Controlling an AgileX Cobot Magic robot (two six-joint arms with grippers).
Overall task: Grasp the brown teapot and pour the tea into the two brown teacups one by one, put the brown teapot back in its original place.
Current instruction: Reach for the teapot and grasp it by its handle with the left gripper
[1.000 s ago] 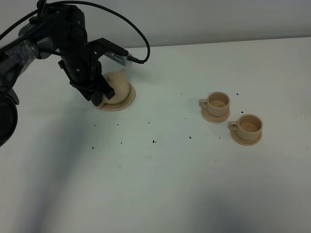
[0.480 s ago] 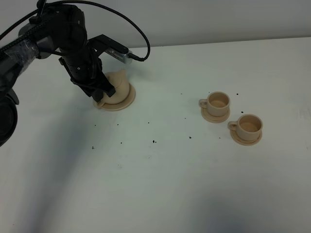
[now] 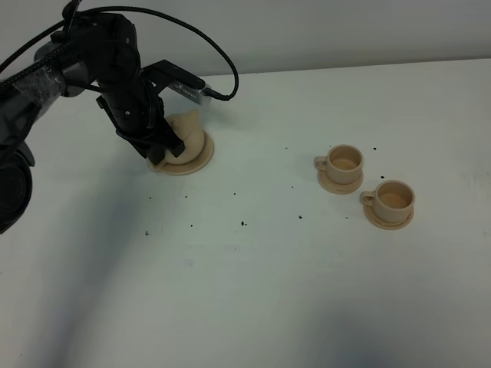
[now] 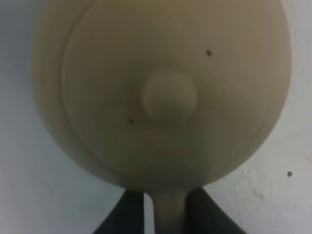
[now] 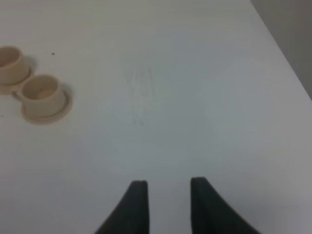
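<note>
The brown teapot sits on its wide saucer, the original place, at the back left of the table. My left gripper is down at its left side. In the left wrist view the teapot fills the frame, and the gripper has its jaws closed on either side of the loop handle. The two brown teacups stand on small saucers at the right, both with no liquid visible inside. They also show in the right wrist view. My right gripper is open and empty, away from them.
Small dark specks lie scattered on the white table between the teapot and the cups. The table's far right edge shows in the right wrist view. A black cable loops over the left arm.
The teapot still rests level on its wide saucer. My left arm shifted slightly. The cups have not moved.
</note>
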